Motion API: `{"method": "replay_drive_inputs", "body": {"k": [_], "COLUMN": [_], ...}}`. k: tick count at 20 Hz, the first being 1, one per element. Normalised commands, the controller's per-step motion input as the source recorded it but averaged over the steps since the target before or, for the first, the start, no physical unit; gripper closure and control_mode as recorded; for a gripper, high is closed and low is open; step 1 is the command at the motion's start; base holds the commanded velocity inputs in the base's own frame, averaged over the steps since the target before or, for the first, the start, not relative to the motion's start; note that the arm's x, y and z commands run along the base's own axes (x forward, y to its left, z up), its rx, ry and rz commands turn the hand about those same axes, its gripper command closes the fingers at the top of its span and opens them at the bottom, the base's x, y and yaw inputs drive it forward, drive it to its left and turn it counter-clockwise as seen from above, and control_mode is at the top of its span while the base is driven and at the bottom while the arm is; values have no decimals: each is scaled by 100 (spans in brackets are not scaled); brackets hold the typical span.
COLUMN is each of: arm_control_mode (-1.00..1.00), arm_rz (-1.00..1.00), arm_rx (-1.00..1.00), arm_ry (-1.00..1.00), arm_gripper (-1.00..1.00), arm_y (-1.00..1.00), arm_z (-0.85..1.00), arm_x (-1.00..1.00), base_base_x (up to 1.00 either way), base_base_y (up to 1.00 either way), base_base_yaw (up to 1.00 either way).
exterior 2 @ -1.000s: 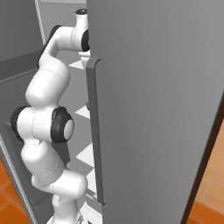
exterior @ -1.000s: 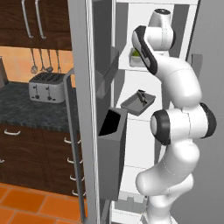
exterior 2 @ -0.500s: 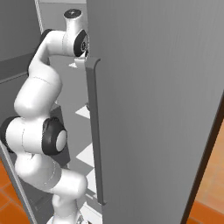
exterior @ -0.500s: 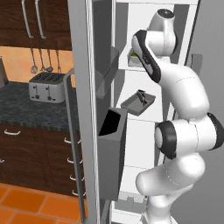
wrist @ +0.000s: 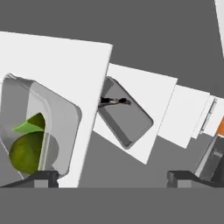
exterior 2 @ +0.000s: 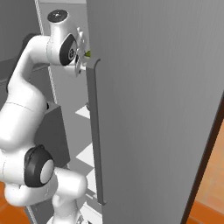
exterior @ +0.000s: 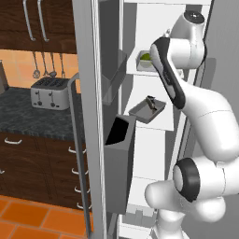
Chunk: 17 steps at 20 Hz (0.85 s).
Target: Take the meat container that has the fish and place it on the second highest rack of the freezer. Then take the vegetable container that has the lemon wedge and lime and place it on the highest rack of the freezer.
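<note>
Already the vegetable container (wrist: pixel 37 131) sits on the highest rack (wrist: pixel 57 83) of the freezer, a clear, rounded-corner plastic tub with the green lime (wrist: pixel 24 153) and a paler wedge showing through its wall. In the hand view it lies off to the left of the pincer (wrist: pixel 111 177), partly beyond the left fingertip, its long side running roughly up and down that picture. The pincer's two dark tips stand wide apart with nothing between them, so the tub looks released and any next move is most likely a straight pull back, away from the rack, without brushing the tub's near edge.

One rack lower rests the meat container (exterior: pixel 147 109), a shallow grey rectangular tray set askew, with the small dark fish (exterior: pixel 151 102) in it. The shelves are flat, matte white. Beside them hangs the freezer door (exterior: pixel 93 116), smooth grey, carrying a dark open door bin (exterior: pixel 119 135).
</note>
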Motion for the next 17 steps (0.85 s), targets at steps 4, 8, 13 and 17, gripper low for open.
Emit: {"method": "replay_drive_inputs", "body": {"k": [4,8,13,17], "arm_control_mode": [-100,-100,-100,-100], "arm_rz": [0,0,-3,-5], "arm_rx": [0,0,0,0], "arm_ry": [-5,0,0,0], "arm_gripper": [-100,-100,-100,-100], "arm_y": [5,13,20,14], "arm_z": [-39,-98,-100,-100], "arm_x": [-100,-100,-100,-100], "base_base_x": [0,0,0,0], "base_base_y": [0,0,0,0], "base_base_yaw": [0,0,0,0]}}
